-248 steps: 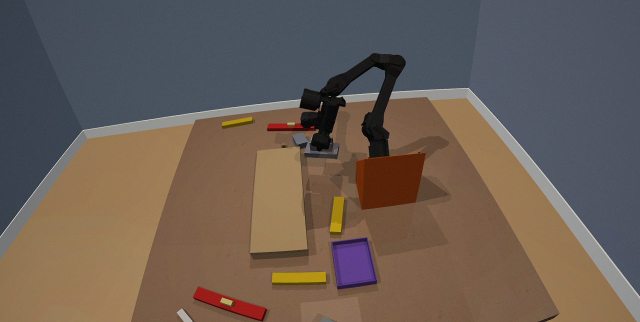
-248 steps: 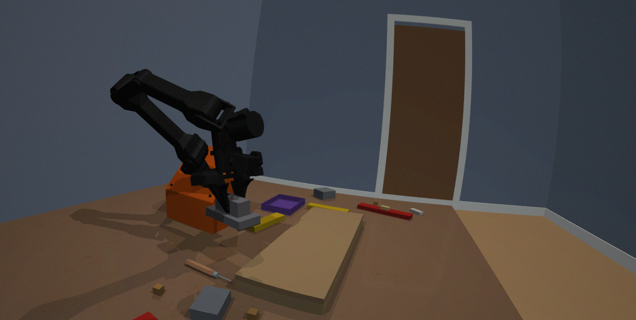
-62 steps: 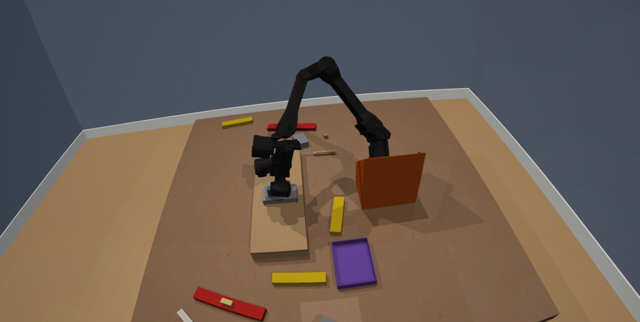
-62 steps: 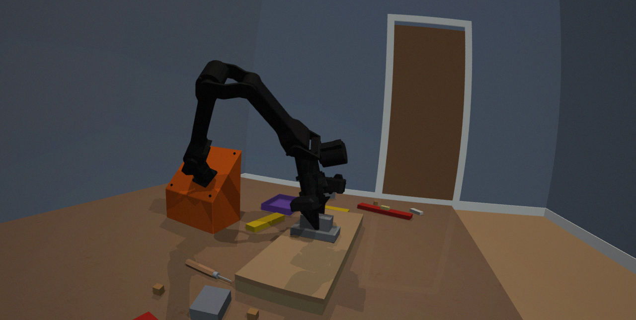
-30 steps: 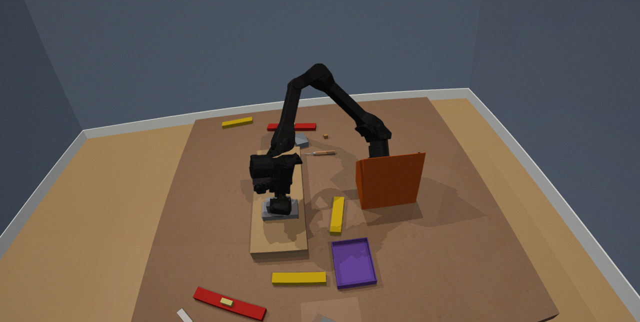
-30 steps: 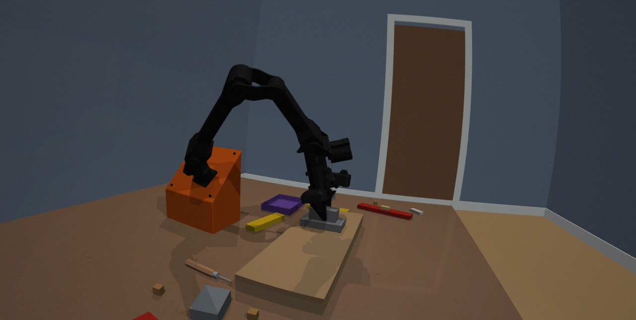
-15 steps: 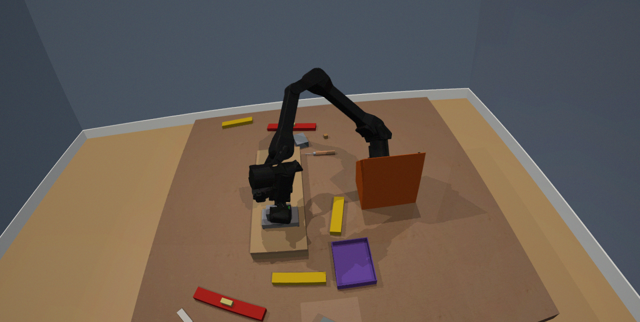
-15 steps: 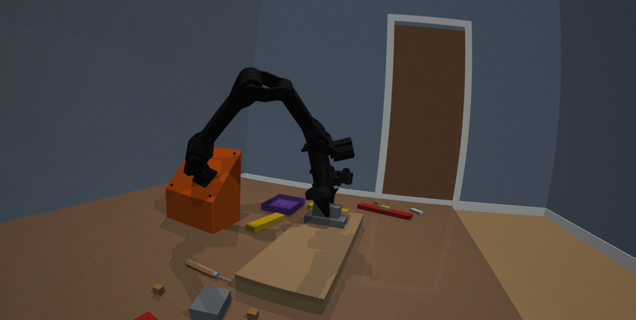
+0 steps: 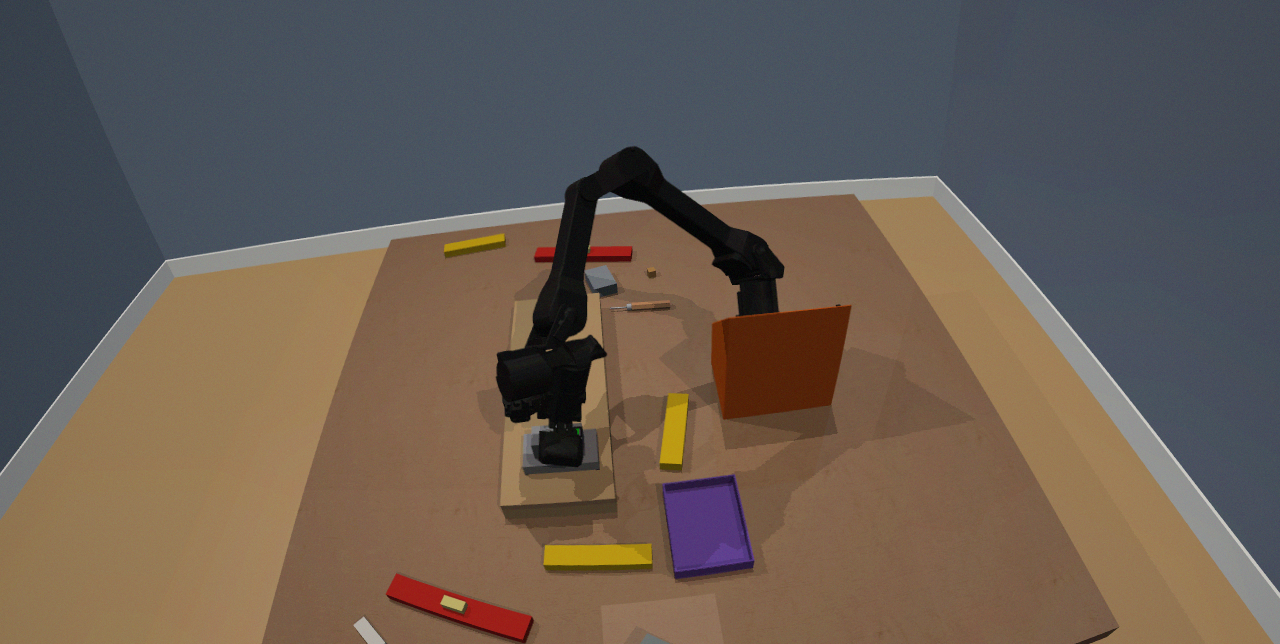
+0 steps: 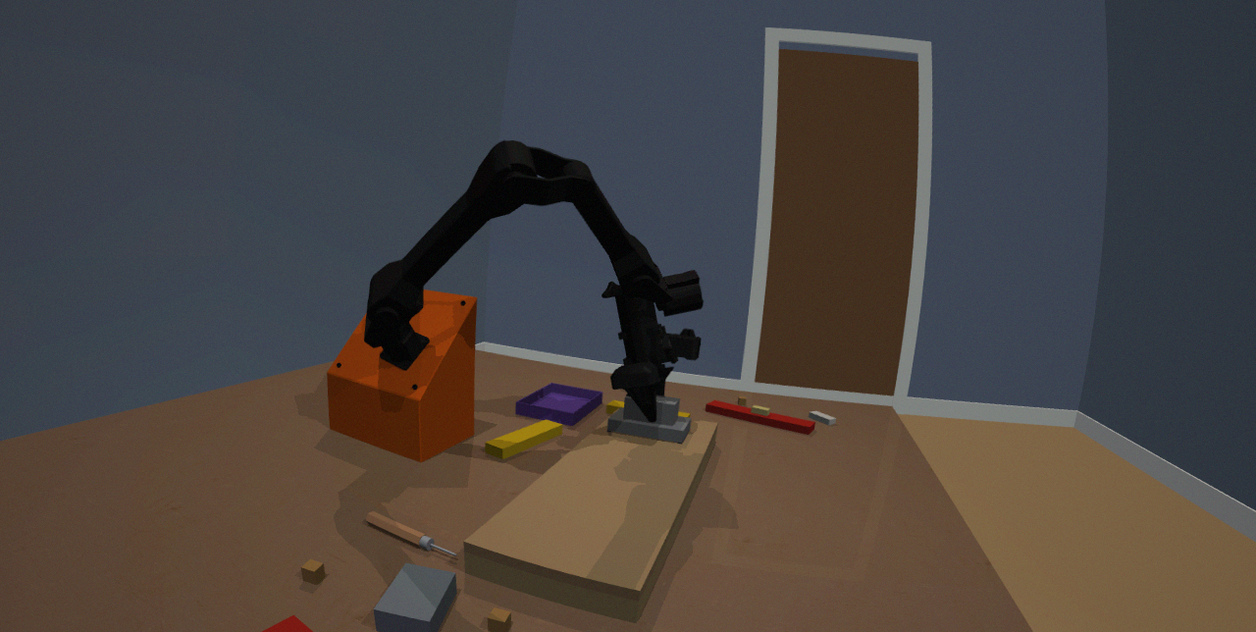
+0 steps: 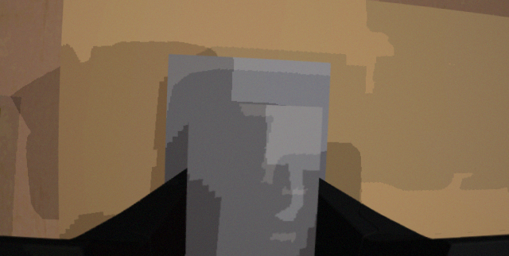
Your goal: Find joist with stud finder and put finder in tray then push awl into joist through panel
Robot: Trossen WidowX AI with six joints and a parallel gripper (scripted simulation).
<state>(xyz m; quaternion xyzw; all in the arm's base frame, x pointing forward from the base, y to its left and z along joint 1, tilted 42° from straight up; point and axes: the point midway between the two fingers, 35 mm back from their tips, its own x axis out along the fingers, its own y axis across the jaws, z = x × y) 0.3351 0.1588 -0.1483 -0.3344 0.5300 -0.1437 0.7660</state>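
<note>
My black tool (image 9: pixel 562 438) (image 10: pixel 648 408) (image 11: pixel 247 177), partly closed, grips the stepped grey block-shaped stud finder (image 9: pixel 534 459) (image 10: pixel 650 426) (image 11: pixel 248 81) over the tan wooden panel (image 9: pixel 559 489) (image 10: pixel 565 495) (image 11: pixel 119 13), apparently mid-search (a green spot shows); next, I judge, I confirm the joist's line before traying it.

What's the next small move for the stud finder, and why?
Probably a slow, slight slide back and forth to bracket the joist: the pincer grips the stud finder, which sits on the panel, and a green patch shows on it, possibly its signal.
</note>
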